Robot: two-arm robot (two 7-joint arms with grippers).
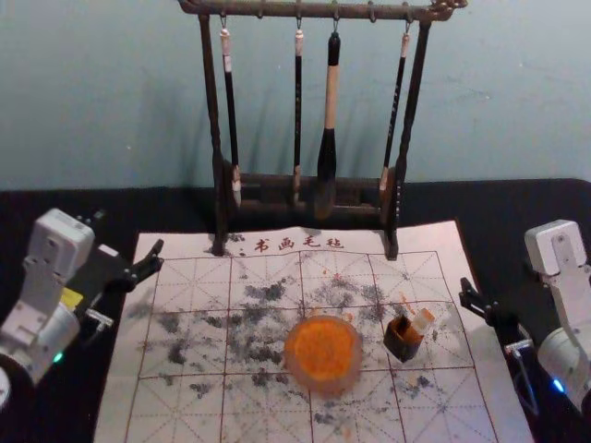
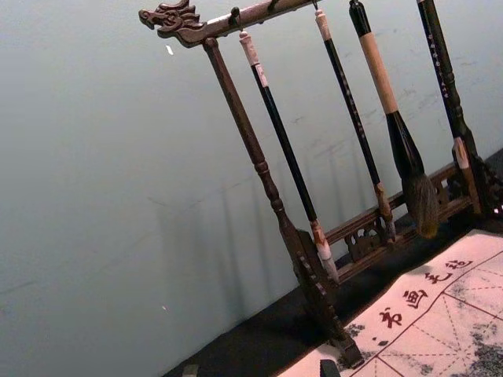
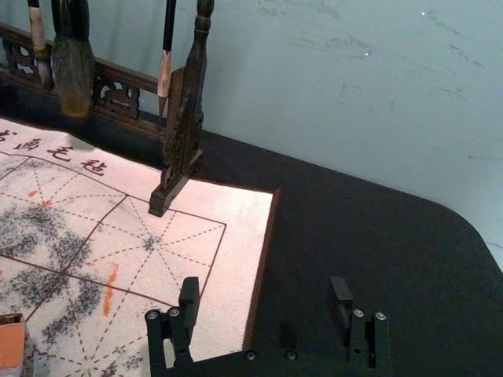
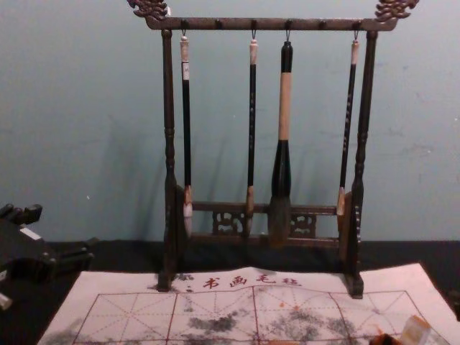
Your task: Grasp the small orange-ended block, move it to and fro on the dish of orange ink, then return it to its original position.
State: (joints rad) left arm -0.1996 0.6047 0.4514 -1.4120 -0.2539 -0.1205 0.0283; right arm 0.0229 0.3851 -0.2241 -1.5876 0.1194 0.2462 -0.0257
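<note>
We have our right gripper [image 1: 497, 277] over the right edge of the mat [image 1: 175, 406], its jaws spread wide. In our right wrist view, one of its fingers [image 3: 187, 302] is seen against the pale mat and the other against the black table [image 3: 354, 212].

The small block [image 1: 422, 320] is to the left of these right jaws and nearer our body than their tips. It sits tilted at the far right side of a little dark box [image 1: 402, 347] with orange inside; we can't tell whether the block is in the box or resting on its rim.

Our left gripper [image 1: 129, 233] hangs at the left edge of the mat, well apart from the block. Its jaws are spread too, with both tips just visible in our left wrist view.

Between the two pairs of jaws, and closer to us than either, we see the round dish of orange ink [image 1: 323, 349]. It lies to the left of the box, near it but apart.

Beyond the dish, past both sets of jaws, stands a dark wooden rack [image 1: 395, 208] with its feet on the mat. Four brushes [image 1: 330, 111] hang from its top bar, and behind it we have a plain blue-green wall [image 1: 517, 92].
</note>
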